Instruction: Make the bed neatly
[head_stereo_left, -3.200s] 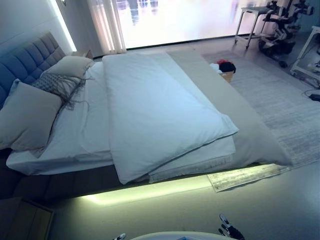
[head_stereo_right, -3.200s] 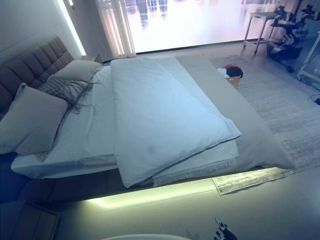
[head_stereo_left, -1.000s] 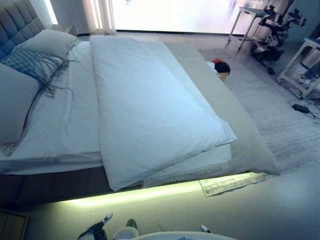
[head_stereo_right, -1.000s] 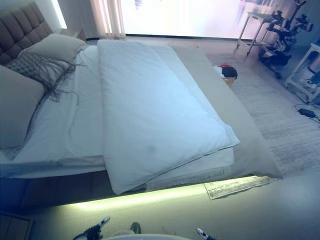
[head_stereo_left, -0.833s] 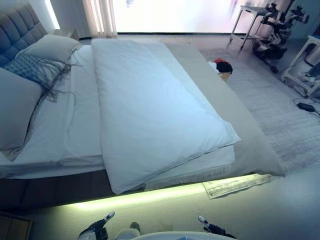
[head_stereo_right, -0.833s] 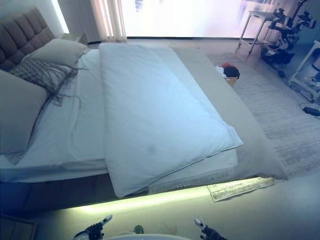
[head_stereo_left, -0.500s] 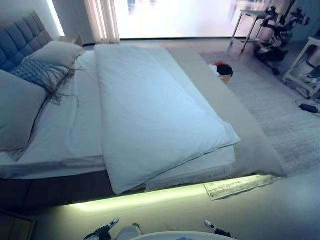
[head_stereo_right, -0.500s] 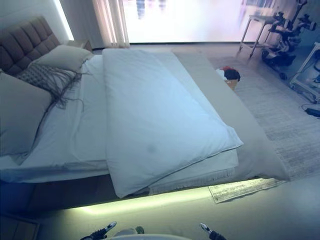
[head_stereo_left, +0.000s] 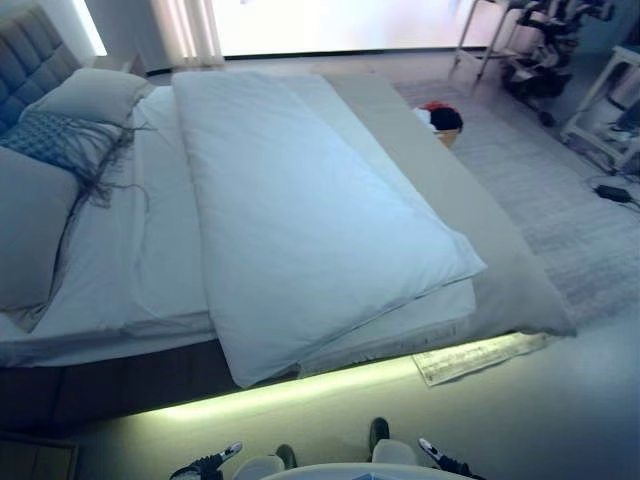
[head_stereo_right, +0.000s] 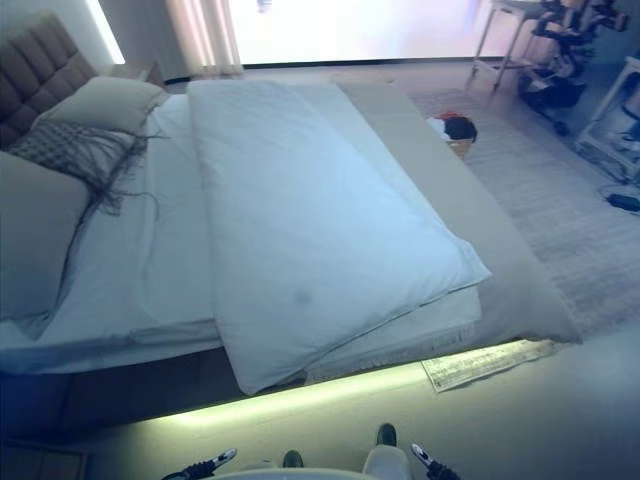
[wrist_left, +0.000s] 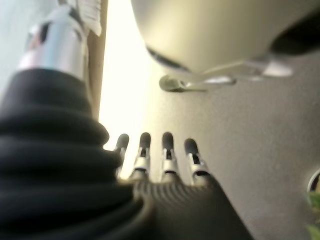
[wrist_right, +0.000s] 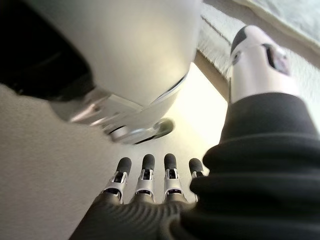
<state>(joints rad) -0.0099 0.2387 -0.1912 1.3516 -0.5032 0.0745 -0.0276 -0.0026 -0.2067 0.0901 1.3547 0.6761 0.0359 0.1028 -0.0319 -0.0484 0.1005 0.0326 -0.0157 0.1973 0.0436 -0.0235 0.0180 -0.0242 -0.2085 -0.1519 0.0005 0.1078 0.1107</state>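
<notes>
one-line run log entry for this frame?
phase: approach | duvet: folded lengthwise, untouched | left hand: open, empty, low by floor | right hand: open, empty | pillows: at headboard

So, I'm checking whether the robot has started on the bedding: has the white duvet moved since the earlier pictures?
No. The white duvet lies folded the same way short of the fringed pillow; only the camera shifted.

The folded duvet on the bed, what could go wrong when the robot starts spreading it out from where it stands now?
1. The duvet lies folded and skewed, one corner overhanging the near edge; pulling only there may drag it crooked or onto the floor.
2. The fringed throw and pillows sit beside the duvet, so a sweep toward the headboard could snag or shift them.
3. Both hands, left and right, hang open and low, away from the bed; a reach across may mean leaning far.
</notes>
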